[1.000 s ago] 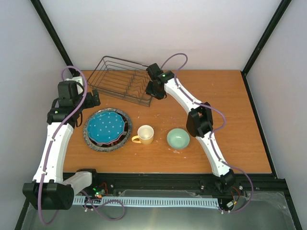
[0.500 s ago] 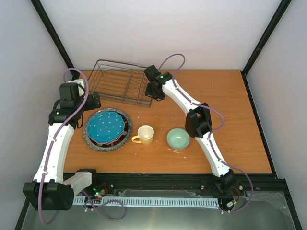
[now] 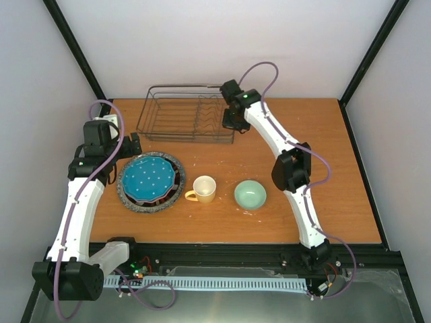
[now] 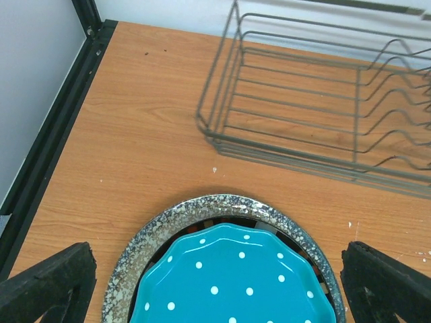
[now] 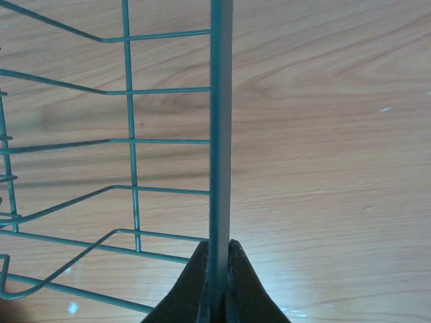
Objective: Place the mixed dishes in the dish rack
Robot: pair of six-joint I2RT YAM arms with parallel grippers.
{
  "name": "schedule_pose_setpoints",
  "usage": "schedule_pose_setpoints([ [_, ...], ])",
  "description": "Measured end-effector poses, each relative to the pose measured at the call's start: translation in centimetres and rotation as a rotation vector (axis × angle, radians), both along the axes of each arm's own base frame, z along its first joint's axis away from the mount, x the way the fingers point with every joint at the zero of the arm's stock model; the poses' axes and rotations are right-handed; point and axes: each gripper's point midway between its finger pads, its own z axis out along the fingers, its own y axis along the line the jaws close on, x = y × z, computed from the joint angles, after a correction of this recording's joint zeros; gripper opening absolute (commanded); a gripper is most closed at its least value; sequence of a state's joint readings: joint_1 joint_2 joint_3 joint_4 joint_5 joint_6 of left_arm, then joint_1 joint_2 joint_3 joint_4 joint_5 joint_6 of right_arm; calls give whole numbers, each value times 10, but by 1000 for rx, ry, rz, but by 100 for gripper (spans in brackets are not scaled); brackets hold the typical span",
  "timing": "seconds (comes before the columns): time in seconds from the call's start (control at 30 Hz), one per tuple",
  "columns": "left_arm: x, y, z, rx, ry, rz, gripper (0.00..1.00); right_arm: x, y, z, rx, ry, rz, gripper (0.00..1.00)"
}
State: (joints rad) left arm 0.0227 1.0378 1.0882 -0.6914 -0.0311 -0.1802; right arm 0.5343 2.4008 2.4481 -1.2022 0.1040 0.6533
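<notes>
Right gripper [image 5: 217, 282] is pinched tight on a thin rim wire of the rack [image 3: 185, 114], at its right end; the rack sits at the back of the table [image 3: 330, 161]. My worry: pulling from one corner could tip or swing it, or the wire slips out. The wall's close behind, with open wood to the right. Left gripper [image 4: 217, 286] hangs wide open over the plates [image 3: 151, 182].

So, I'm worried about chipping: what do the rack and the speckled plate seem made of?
The dish rack: thin dark matte rods, probably coated metal wire. The grey speckled plate: glossy mottled rim, likely glazed ceramic, though enamelled metal can't be ruled out.
</notes>
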Motion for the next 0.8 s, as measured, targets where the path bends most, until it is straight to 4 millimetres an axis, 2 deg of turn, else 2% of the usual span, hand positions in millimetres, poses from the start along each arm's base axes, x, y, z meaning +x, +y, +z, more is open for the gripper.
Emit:
schedule_pose_setpoints([
  [0.17, -1, 0, -2, -1, 3, -1, 100, 6, -52, 17, -66, -3, 14, 3],
  [0.37, -2, -3, -3, -9, 4, -12, 100, 6, -99, 21, -103, 29, 35, 3],
  [0.63, -1, -4, -7, -13, 12, -17, 100, -4, -132, 22, -112, 66, 113, 3],
  [0.8, -2, -4, -15, -14, 33, -16, 100, -23, -150, 7, -97, 107, 128, 3],
])
